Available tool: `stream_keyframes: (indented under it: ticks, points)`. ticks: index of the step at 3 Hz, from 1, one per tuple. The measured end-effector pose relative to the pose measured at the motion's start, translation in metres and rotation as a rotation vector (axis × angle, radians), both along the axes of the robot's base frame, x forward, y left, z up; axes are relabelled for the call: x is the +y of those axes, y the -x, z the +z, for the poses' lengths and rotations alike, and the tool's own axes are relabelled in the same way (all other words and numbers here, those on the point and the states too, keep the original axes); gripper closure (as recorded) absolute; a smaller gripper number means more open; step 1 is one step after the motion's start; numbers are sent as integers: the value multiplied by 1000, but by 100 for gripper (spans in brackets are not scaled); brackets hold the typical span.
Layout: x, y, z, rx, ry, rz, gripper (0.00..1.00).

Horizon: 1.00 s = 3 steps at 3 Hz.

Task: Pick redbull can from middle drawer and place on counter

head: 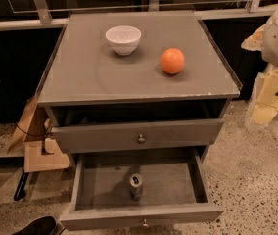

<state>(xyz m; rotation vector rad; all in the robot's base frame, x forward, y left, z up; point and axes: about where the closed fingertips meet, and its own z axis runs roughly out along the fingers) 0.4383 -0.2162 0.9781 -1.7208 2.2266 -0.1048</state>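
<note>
Redbull can (136, 186) in middle drawer (140, 213), gripper (270, 101) right

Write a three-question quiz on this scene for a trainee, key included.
1. True or false: the redbull can stands upright inside the open middle drawer.
2. Multiple choice: what sits on the counter to the right of the white bowl? A) an orange B) a sponge C) a bottle
3. Short answer: where is the gripper?

Key: 1 true. 2 A. 3 at the picture's right edge, away from the drawer.
</note>
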Motion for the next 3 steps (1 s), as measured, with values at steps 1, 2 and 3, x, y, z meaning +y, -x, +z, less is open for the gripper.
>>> stream_keyframes:
  ticks: [1,2,3]
  points:
    - [0,0,0,0,0,0,0]
    - [0,0,0,0,0,0,19]
    - [2,2,-17,5,-44,-12,42]
